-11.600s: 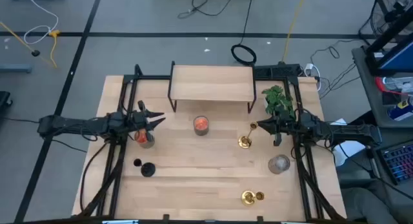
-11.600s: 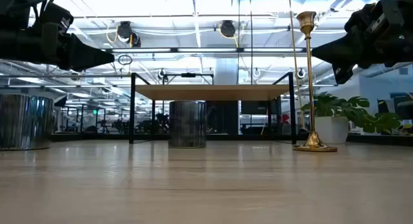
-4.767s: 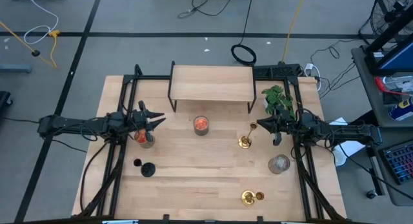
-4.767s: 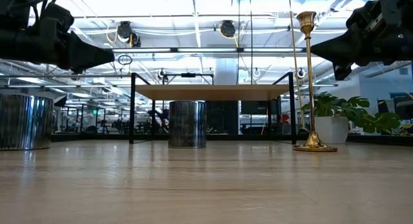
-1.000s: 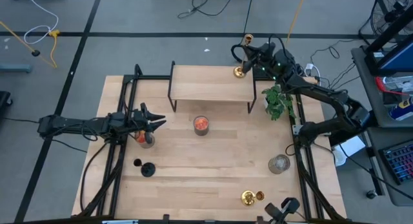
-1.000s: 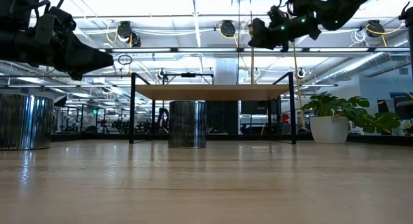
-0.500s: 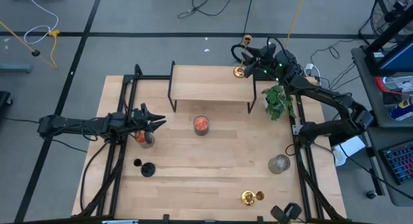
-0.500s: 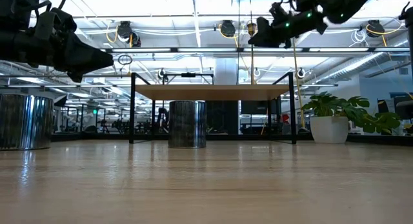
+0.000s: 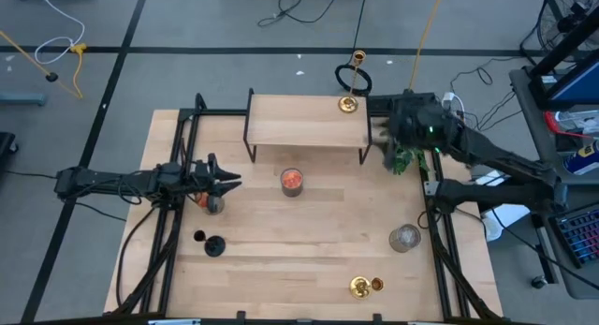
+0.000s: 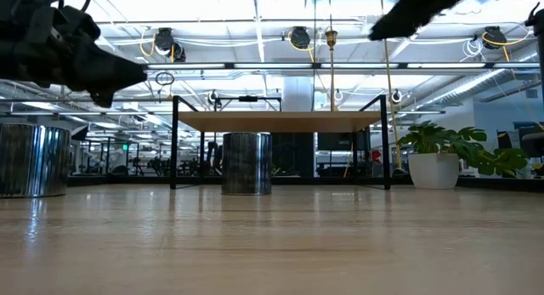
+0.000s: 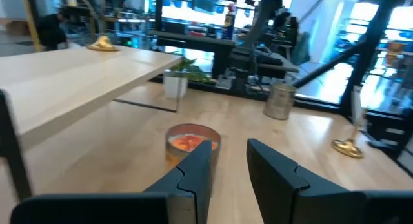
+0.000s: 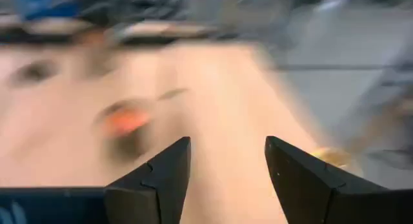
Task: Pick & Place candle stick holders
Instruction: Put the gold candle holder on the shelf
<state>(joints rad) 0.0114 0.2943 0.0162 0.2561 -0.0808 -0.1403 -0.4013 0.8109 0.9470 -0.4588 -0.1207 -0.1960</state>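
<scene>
One gold candle stick holder (image 9: 348,103) stands upright by its round base on the far right corner of the wooden shelf (image 9: 307,121); its stem (image 10: 331,61) shows in the low view. My right gripper (image 9: 377,131) hovers open just right of the shelf, touching nothing (image 12: 227,143). A second gold holder (image 9: 360,286) stands near the table's front right, and a black holder (image 9: 213,245) stands at the front left. My left gripper (image 9: 231,180) waits open at the table's left (image 11: 226,166), nothing between its fingers.
A glass with an orange candle (image 9: 292,180) stands in front of the shelf. One metal cup (image 9: 213,203) sits under my left gripper, another (image 9: 404,238) at the right. A potted plant (image 9: 404,147) stands beside the shelf's right end, under my right arm.
My right gripper has let go of the gold holder on the shelf's far right corner and pulled back fast toward the table's right and near side. The holder stays upright on the shelf.
</scene>
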